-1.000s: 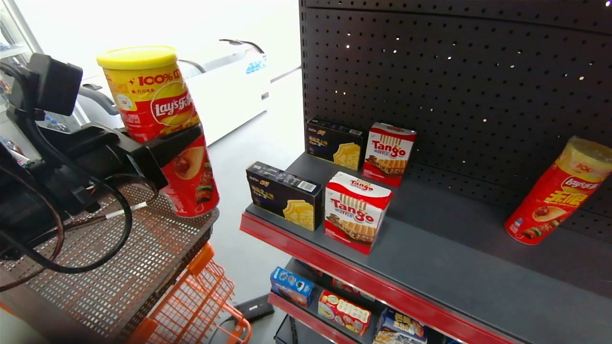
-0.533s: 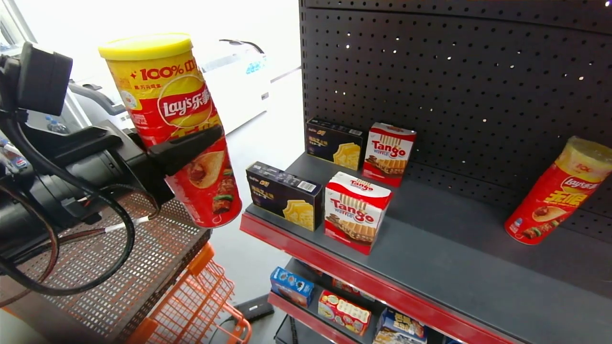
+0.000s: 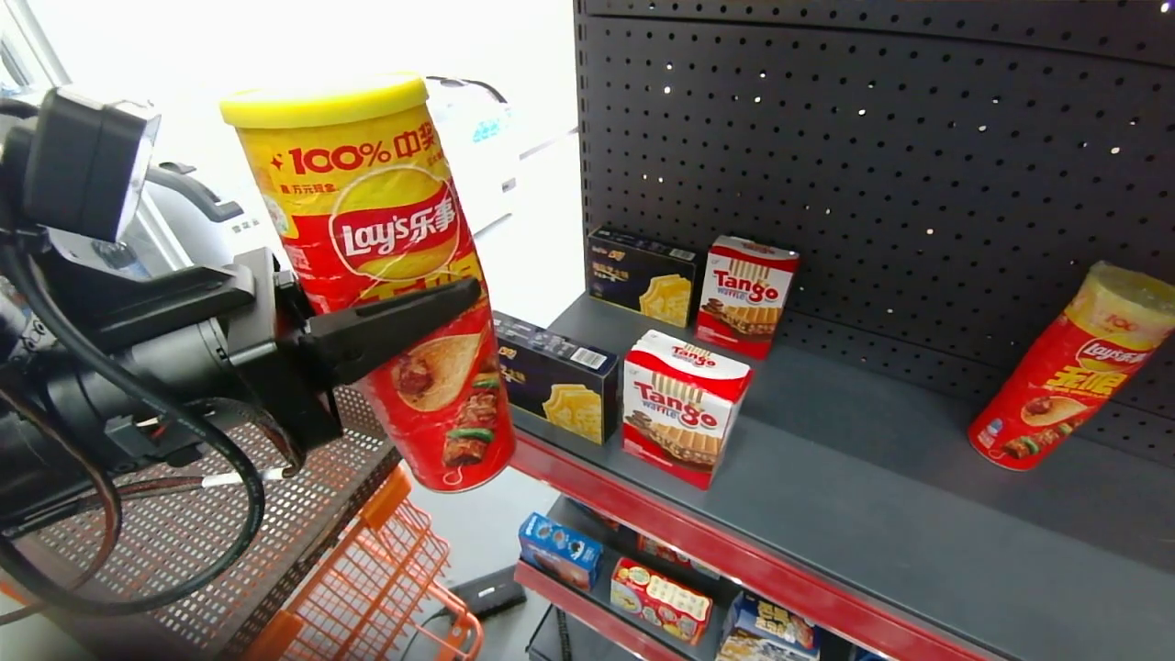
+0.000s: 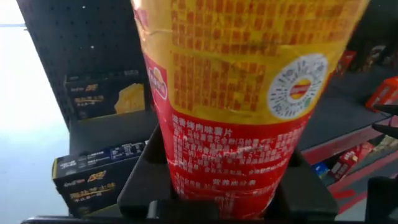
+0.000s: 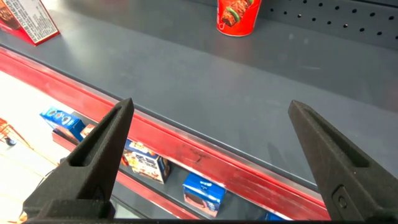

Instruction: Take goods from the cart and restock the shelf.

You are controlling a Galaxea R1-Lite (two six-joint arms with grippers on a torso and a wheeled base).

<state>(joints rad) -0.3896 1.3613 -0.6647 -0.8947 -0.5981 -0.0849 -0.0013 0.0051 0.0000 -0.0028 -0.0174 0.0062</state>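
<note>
My left gripper [image 3: 418, 321] is shut on a tall red and yellow chips can [image 3: 386, 266] with a yellow lid. It holds the can nearly upright in the air, between the cart [image 3: 229, 523] and the left end of the grey shelf [image 3: 872, 487]. In the left wrist view the can [image 4: 236, 106] stands between the fingers of the left gripper [image 4: 217, 190]. A second chips can [image 3: 1069, 367] stands upright before the pegboard at the shelf's right. My right gripper [image 5: 211, 143] hangs open over the shelf's red front edge [image 5: 205, 155], with nothing between its fingers.
Two red and white wafer boxes [image 3: 684, 404] [image 3: 745, 294] and two black boxes [image 3: 555, 372] [image 3: 643, 274] stand on the shelf's left part. Bare shelf lies between them and the second can. Lower shelves hold small boxes [image 3: 661, 597]. The cart's orange basket [image 3: 376, 588] is below.
My left gripper has carried the chips can rightward from above the cart's mesh top to the shelf's left end. The goods on the shelf have not moved.
</note>
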